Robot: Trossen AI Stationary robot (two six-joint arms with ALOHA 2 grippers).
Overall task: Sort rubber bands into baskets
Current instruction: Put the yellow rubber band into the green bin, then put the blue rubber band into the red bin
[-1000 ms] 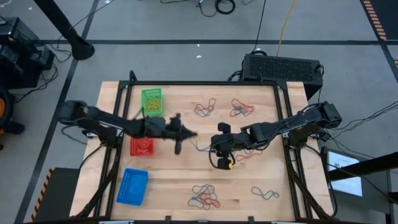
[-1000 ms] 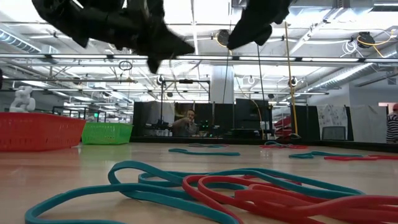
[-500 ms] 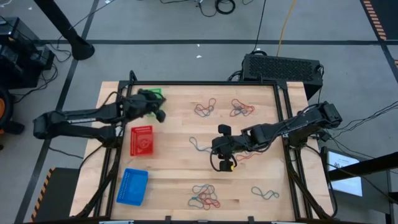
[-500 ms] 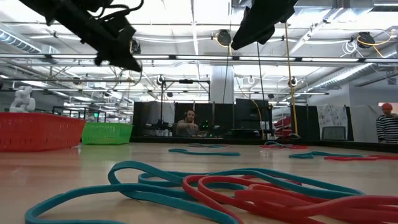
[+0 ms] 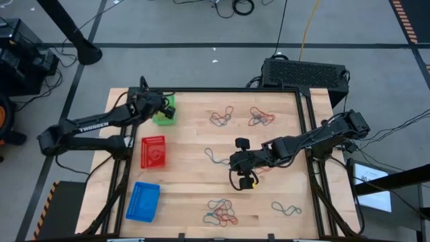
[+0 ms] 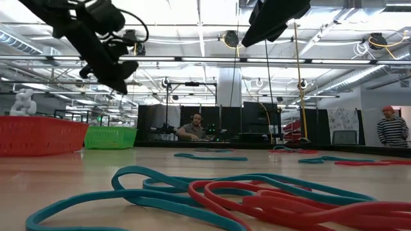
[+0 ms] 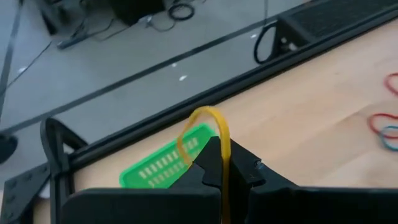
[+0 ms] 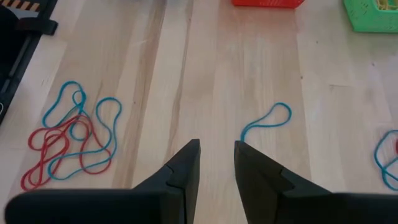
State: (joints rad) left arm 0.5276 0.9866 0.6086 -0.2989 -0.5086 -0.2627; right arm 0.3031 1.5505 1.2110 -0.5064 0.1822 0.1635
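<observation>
Left gripper: fingers clenched on a yellow-orange rubber band, loop standing up above the tips. Gripper hangs over the green basket at the counter's far left corner. A second ago it was mid-counter, next to the right arm; it has since swung out to that corner.

Right gripper: fingers parted with nothing between them, above bare wood near the counter's centre, a lone blue band just ahead. It has barely shifted since the earlier frame.

Surface: pale wooden counter in a black frame. Red basket by the left edge, blue basket at the near left corner. Red and blue rubber bands lie in tangles along the near edge and the far edge.

Room: grey floor, cables, a black box beyond the far edge. Low view shows one person seated behind and another person in stripes, who has come into sight at the far right.
</observation>
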